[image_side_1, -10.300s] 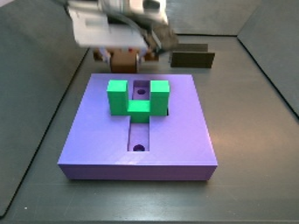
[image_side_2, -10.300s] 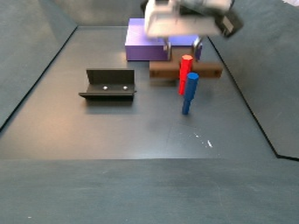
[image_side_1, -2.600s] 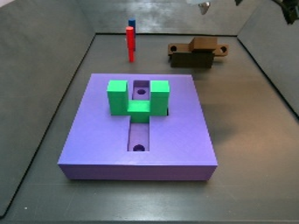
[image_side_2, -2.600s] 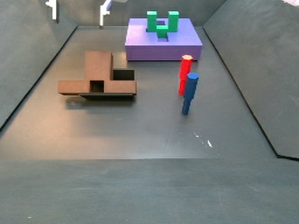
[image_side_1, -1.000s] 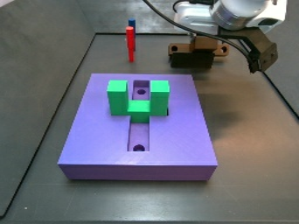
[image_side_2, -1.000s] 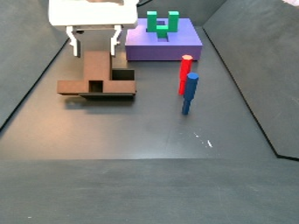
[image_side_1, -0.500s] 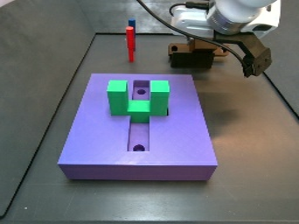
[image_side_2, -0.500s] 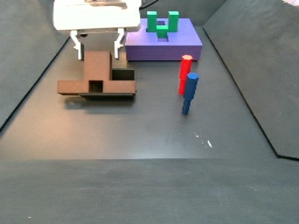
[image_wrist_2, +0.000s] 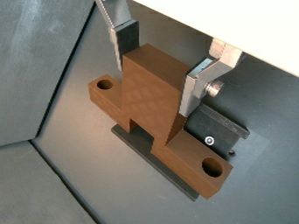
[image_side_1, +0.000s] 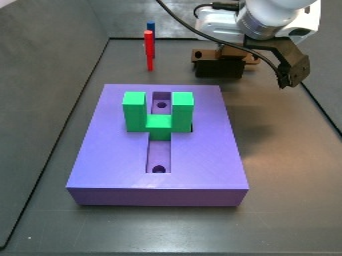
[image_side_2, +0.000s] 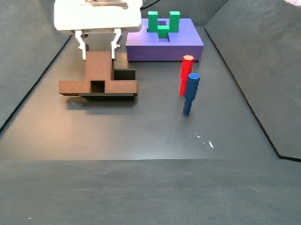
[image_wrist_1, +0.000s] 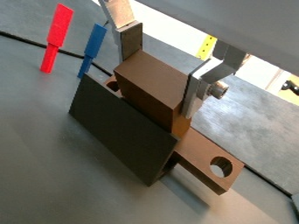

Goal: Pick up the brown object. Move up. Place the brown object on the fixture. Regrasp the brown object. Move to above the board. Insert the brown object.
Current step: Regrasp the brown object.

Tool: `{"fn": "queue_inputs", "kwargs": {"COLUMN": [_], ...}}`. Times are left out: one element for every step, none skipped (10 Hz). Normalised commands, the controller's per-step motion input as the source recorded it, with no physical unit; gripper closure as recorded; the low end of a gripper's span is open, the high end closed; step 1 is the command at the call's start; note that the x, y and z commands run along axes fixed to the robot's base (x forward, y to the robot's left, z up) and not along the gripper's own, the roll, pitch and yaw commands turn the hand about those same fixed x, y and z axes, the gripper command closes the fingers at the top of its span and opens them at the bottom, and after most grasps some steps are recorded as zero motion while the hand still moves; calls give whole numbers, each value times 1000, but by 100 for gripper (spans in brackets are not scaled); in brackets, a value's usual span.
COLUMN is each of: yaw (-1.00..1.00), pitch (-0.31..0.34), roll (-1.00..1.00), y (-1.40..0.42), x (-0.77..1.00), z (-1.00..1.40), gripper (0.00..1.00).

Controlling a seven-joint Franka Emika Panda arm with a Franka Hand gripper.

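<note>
The tool (image_wrist_1: 159, 68), a two-finger parallel-jaw gripper with flat silver plates and dark pads, hangs low over the brown object (image_wrist_1: 158, 92), a light-brown piece with a raised block and a flat bar ending in a round hole. In both wrist views the plates straddle the raised block, one on each side; they look close against its faces, but whether they are pressing or just beside it cannot be told.

The brown object rests on the fixture (image_wrist_1: 117, 136), a dark L-shaped bracket on a base plate, with the holed end of the bar reaching past the bracket's edge. In a side view the same pair sits on the grey worktop (image_side_2: 165, 123), well apart from the board (image_side_2: 165, 42), a large flat purple slab carrying a green U-shaped block (image_side_2: 164, 23). A red peg (image_side_2: 186, 74) and a blue peg (image_side_2: 193, 94) stand upright off to one side of the brown object.

By my reading the step in hand is the regrasp: the placing on the fixture appears done. The next move calls for a firm, square closure on the block, then a straight lift clear of the bracket before carrying it over the board's central slot (image_side_1: 158, 146).
</note>
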Motion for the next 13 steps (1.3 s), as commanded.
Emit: {"fn": "queue_inputs", "kwargs": {"yaw": [0, 0, 0, 0, 0, 0, 0, 0, 0, 0, 0, 0, 0], "pitch": [0, 0, 0, 0, 0, 0, 0, 0, 0, 0, 0, 0, 0], "roll": [0, 0, 0, 0, 0, 0, 0, 0, 0, 0, 0, 0, 0], "y": [0, 0, 0, 0, 0, 0, 0, 0, 0, 0, 0, 0, 0], "x": [0, 0, 0, 0, 0, 0, 0, 0, 0, 0, 0, 0, 0], "z": [0, 0, 0, 0, 0, 0, 0, 0, 0, 0, 0, 0, 0], "gripper": [100, 100, 100, 100, 100, 100, 100, 100, 100, 100, 100, 100, 100]}}
